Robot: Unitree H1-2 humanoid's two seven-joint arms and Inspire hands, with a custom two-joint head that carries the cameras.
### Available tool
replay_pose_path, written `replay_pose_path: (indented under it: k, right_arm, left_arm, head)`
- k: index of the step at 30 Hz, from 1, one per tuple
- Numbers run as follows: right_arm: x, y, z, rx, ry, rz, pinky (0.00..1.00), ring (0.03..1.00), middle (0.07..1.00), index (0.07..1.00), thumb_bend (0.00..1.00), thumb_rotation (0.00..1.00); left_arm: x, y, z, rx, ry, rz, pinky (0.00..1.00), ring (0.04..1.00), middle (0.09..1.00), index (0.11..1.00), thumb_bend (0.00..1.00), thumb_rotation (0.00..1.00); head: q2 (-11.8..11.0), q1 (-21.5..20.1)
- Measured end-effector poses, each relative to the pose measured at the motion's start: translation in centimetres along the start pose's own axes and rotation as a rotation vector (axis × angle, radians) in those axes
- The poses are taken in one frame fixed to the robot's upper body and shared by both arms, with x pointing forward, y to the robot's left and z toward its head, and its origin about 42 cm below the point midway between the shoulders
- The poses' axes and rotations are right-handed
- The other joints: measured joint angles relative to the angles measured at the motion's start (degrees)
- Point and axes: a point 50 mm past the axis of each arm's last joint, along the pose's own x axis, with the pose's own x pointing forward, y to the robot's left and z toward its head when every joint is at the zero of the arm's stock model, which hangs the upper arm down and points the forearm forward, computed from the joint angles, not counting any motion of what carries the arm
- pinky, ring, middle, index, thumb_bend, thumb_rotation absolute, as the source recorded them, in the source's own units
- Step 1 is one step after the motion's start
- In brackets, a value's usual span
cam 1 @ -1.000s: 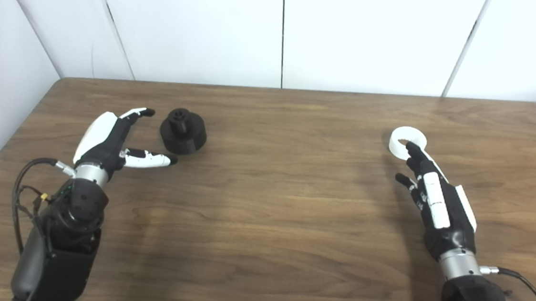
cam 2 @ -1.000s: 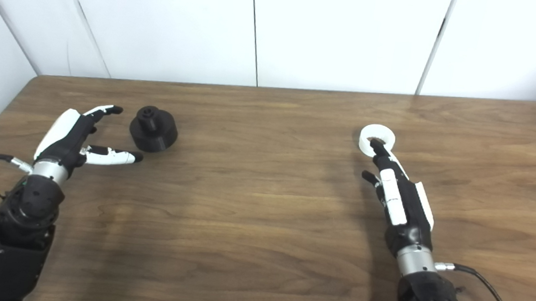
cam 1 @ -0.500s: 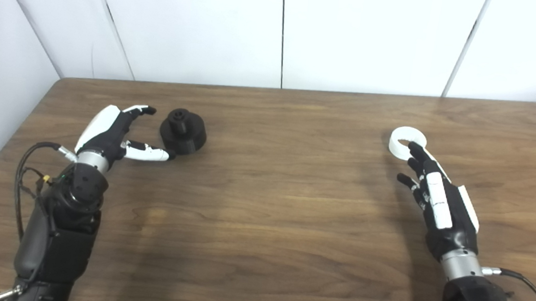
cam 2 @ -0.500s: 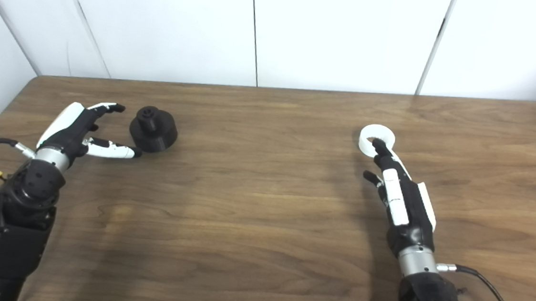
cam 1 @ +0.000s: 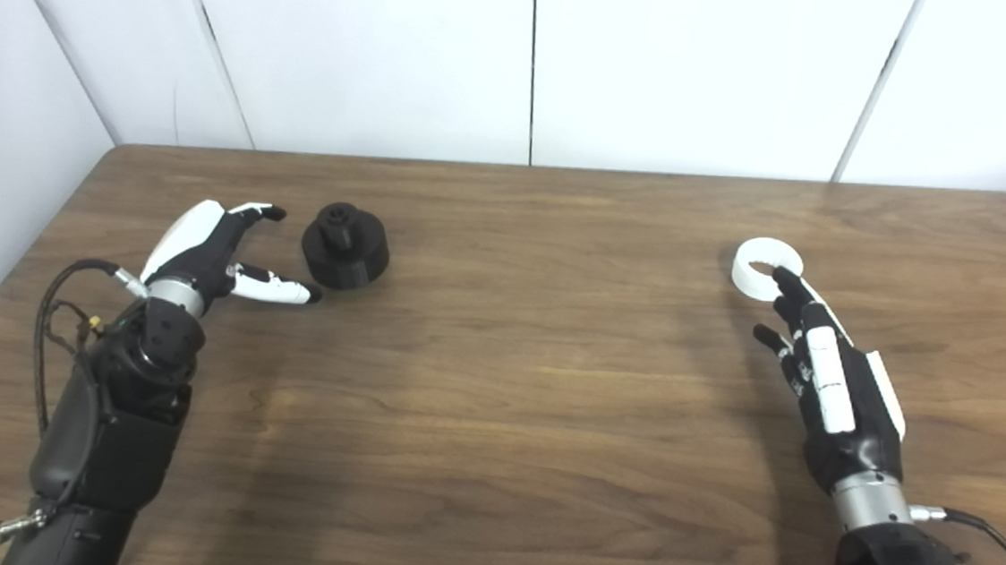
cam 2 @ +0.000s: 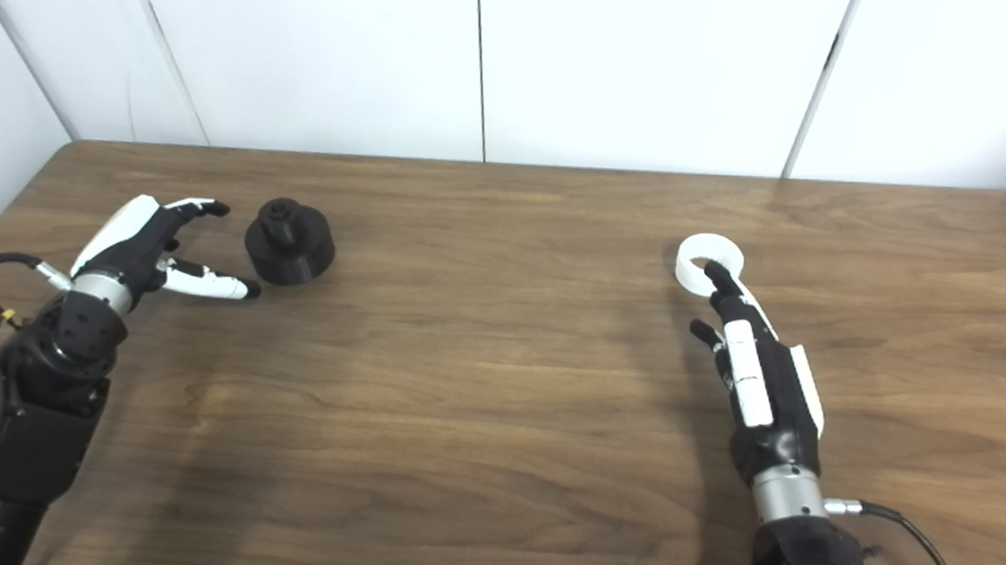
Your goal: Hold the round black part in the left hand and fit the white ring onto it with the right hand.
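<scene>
1. The black part [cam 1: 345, 246], round with a stub on top, stands on the bench [cam 1: 512, 391] at far left.
2. The left hand [cam 1: 211, 251] lies just left of it, fingers spread wide, holding nothing.
3. The white ring [cam 1: 764, 268] lies flat at far right.
4. The right hand [cam 1: 823, 375] is stretched out and empty, its fingertips [cam 1: 779, 275] over the ring's near edge.

Brown wood-grain table [cam 1: 517, 337], round black part [cam 1: 345, 245] lying toward its left, white ring [cam 1: 764, 267] flat toward its right
</scene>
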Motion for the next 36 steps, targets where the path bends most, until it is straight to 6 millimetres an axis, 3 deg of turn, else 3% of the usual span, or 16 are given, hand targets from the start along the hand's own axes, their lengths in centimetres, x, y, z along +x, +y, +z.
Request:
replay_pose_path:
  k: [26,36]
  right_arm:
    - [-0.4,-0.1,-0.2,-0.020,0.000,-0.008,0.88,0.965,0.945,0.880,0.57,0.92]
    - [-0.6,-0.2,-0.3,-0.027,0.001,-0.020,0.85,0.954,0.941,0.879,0.57,0.92]
  left_arm:
    - [2.2,-0.8,2.3,0.024,-0.051,-0.025,0.85,0.955,0.929,0.837,0.89,0.24]
    - [2.8,-1.3,2.2,0.020,-0.039,-0.040,0.86,0.957,0.930,0.837,0.89,0.23]
  head:
    - [-0.4,-1.8]
    - [-0.5,-2.0]
